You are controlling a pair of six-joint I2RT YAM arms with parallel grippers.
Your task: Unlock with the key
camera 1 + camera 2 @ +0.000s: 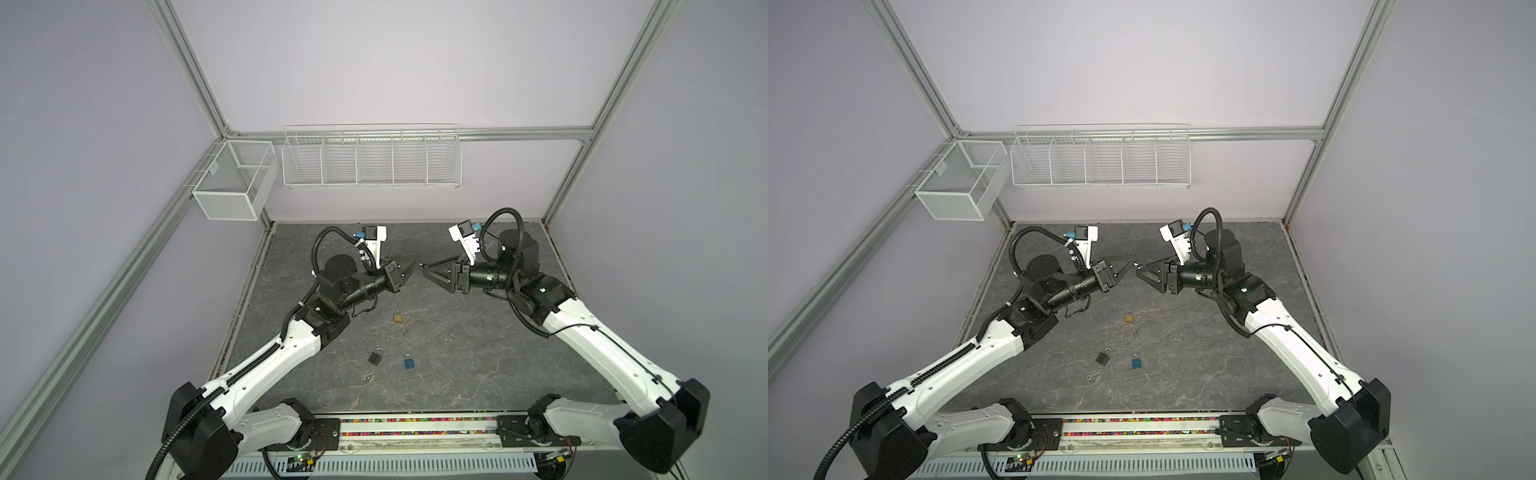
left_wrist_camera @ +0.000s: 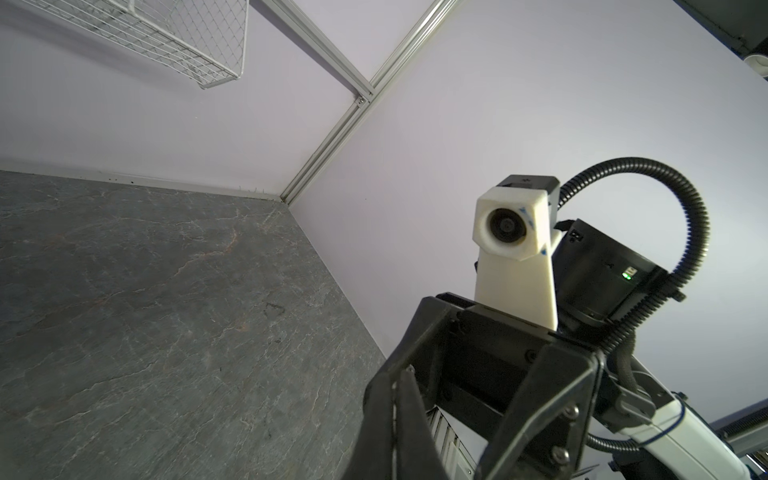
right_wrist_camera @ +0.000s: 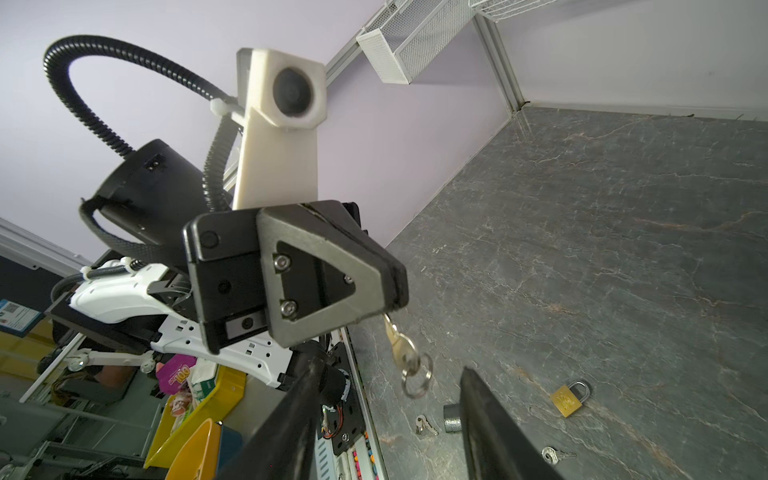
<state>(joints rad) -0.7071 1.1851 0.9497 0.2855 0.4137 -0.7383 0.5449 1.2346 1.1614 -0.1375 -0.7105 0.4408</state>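
Right wrist: L gripper [image 3: 390, 291] clamped on key [image 3: 400, 344]

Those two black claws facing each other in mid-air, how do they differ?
The left end effector is shut, while the right end effector is open. The left end effector pinches a dangling key; the right end effector holds nothing. Both are black, raised above the table and point at each other.
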